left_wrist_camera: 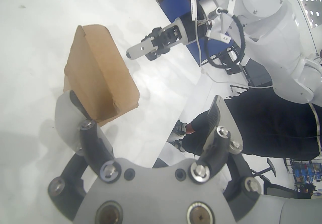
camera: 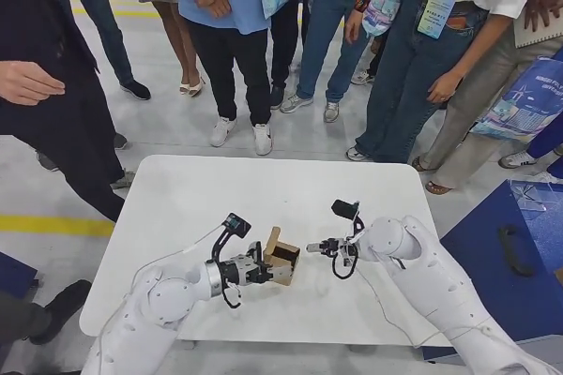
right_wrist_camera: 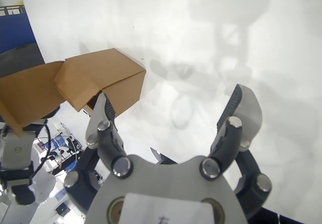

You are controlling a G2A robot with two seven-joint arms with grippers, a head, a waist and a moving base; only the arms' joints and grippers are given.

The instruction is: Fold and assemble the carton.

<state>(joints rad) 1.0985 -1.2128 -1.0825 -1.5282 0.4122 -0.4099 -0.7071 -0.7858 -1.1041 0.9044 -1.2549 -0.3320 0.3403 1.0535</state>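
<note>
Carton [camera: 281,254] on table [camera: 197,206] — left jaws spread alongside

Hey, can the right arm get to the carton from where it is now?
Probably yes. The right gripper is open and points at the carton, with just bare table between them; the left gripper is at the carton's other side.

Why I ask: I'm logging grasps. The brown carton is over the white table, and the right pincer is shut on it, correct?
Not quite. The right pincer is open, spread wide and gripping nothing, as the right wrist view shows. Corrected: the brown carton is over the white table, and the right pincer is open beside it.
</note>
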